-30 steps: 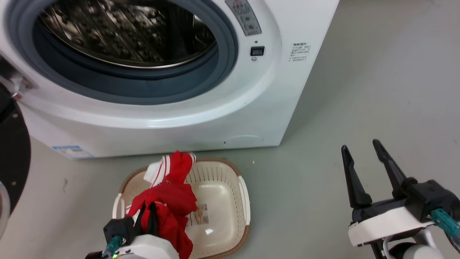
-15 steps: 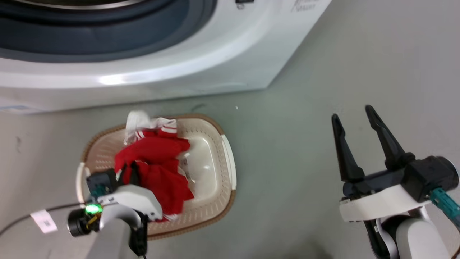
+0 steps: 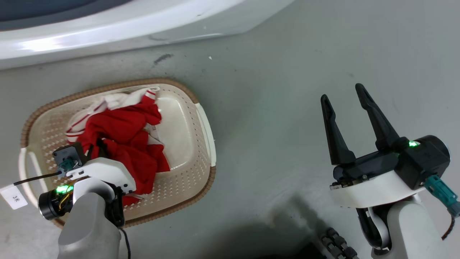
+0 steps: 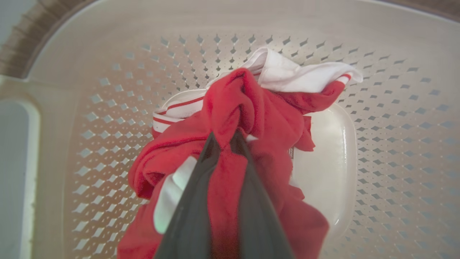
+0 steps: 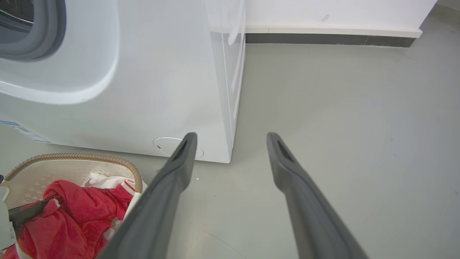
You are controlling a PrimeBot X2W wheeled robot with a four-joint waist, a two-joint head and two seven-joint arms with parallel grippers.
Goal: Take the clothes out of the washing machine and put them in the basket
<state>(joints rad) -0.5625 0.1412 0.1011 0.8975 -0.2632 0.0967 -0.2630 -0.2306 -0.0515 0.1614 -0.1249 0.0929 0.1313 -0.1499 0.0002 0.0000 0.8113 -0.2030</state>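
Head view: clothes (image 3: pixel 122 133) half-hide left end effector (image 3: pixel 96 145) clamping them; right end effector (image 3: pixel 341 91) spread.

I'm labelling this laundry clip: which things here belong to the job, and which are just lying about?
Job: the clothes, held by the left gripper; the basket; the washing machine.
Just about: the right gripper, open over the floor; a white cable tag; the skirting board.

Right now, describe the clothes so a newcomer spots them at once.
By the white washing machine stands a cream perforated plastic basket with a brown rim. Inside it, pinched by the left gripper, is a bright red fabric bundle with white striped trim, the only red thing.
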